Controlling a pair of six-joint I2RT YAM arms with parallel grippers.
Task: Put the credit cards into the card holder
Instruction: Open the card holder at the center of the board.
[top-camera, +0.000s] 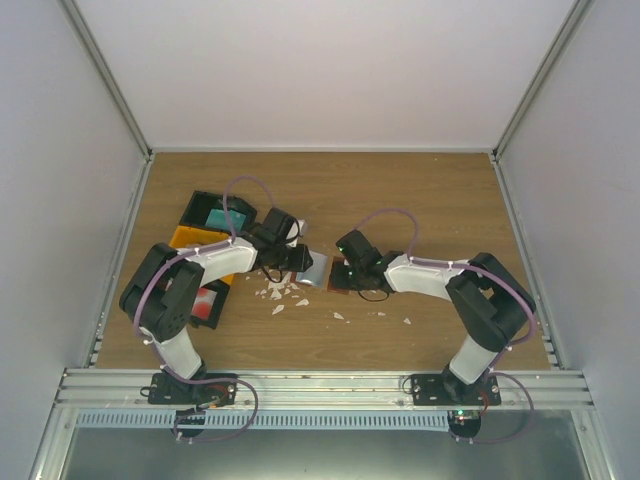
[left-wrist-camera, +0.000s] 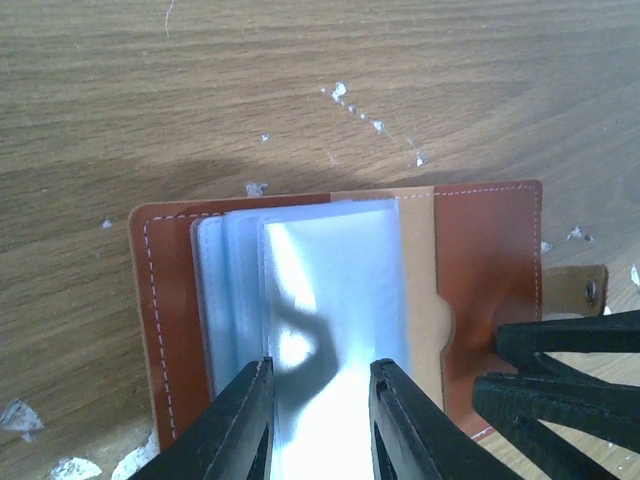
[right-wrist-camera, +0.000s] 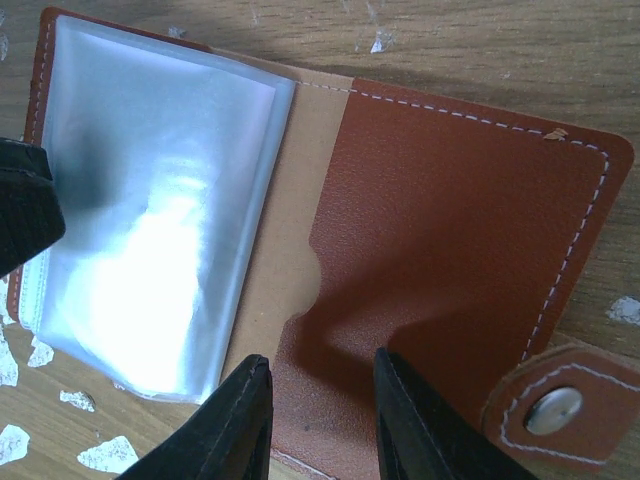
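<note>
Presently, on the table (left-wrist-camera: 300, 80), midway between the two arms:

Card holder (right-wrist-camera: 450, 250) — reddish-brown, leather-like, lying open and flat. Snap tab (right-wrist-camera: 555, 410) midway along one side edge. Stack of clear sleeves (right-wrist-camera: 150, 200) on one half, bare stitched pocket on the other. Judged light and limp at the fold, so likely to skid on the wood unless pinned. Best held down on the bare leather half, well off the sleeves.

Sleeves: thin, glossy, floppy, probably slippery. Best taken at the free edge only.

Credit cards: one teal (top-camera: 215, 216) in the black-and-orange tray (top-camera: 190, 238), one red (top-camera: 207, 300) beside the left arm, both well apart from the holder. Judged stiff, thin and light, awkward to lift when flat. Grip best placed across a short edge.

Left end effector (left-wrist-camera: 322, 368): fingers partly spread, straddling the topmost sleeve. Pinch on it not discernible.

Right end effector (right-wrist-camera: 318, 362) — fingers parted, nothing between them, poised over the bare leather half. Contact not discernible.

White scraps (top-camera: 278, 294) scattered around the holder.
</note>
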